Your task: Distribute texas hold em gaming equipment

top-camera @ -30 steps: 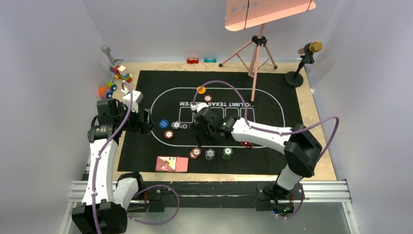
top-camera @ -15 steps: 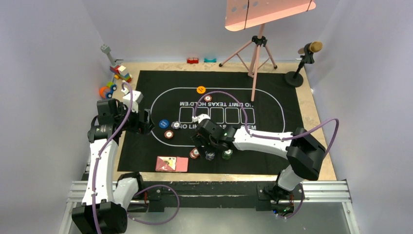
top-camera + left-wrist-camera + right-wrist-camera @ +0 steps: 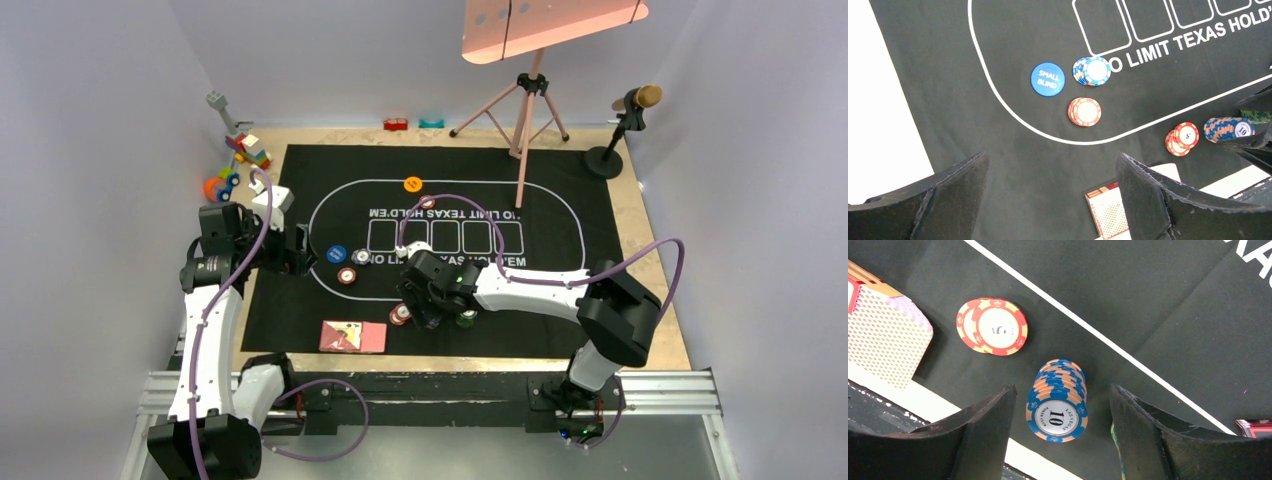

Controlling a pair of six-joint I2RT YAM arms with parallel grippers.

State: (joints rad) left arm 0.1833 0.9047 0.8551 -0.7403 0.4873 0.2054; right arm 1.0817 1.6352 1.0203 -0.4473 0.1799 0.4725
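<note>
Stack of blue-and-orange chips (image 3: 1057, 415), top chip marked 10: stands by the near edge of the black mat (image 3: 1148, 290), between the fingers of the right pincer (image 3: 1062, 390), a gap showing on each side. That pincer is partly open and grips nothing. Red chip stack (image 3: 995, 327): just left, apart. Pink-backed cards (image 3: 883, 345): further left, at the mat's near edge. Left pincer (image 3: 1051, 157): spread wide, empty, above the mat's left part, near the blue button (image 3: 1047, 79).

The overhead camera looks down from the near side; the right wrist camera hovers close, the left one higher, both sharing the blue chip stack (image 3: 1057, 400) marked 10.
</note>
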